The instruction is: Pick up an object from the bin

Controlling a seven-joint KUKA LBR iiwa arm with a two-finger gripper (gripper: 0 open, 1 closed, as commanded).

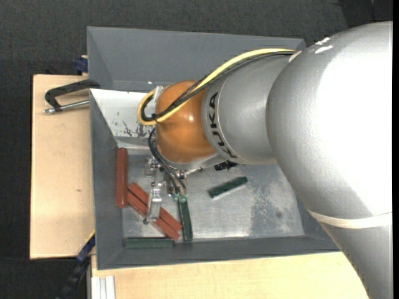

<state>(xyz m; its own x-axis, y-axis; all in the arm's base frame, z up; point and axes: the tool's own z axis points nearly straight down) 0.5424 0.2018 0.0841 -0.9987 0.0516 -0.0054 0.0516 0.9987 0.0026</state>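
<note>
Six slim bars lie on the floor of the grey bin (193,55): three red-brown and three dark green. You find the gripper (151,210) in the lower left of the frame, hanging beneath the arm's orange cover (181,126), with its tip down among the red-brown bars. Whether it is spread or pressed together cannot be told.

Nearest to it are two slanted red-brown bars, one (138,197) just to its left and the other (167,223) just below and to its right. A third red-brown bar (121,177) lies farther left, along the bin's wall. One green bar (184,217) lies just right of the gripper, a second (227,187) sits apart near the middle, and the last (148,243) rests against the bottom wall.

Judge these bars as stiff, light and not fragile, with smooth faces that may slip. Take one across its narrow width near the middle, so it does not tip. The close neighbours may drag along with it.

Black letters on the silver arm (212,120) read "UKA", likely part of the maker's name. Dark specks on the pale sheet (115,108) at the upper left form no words.
</note>
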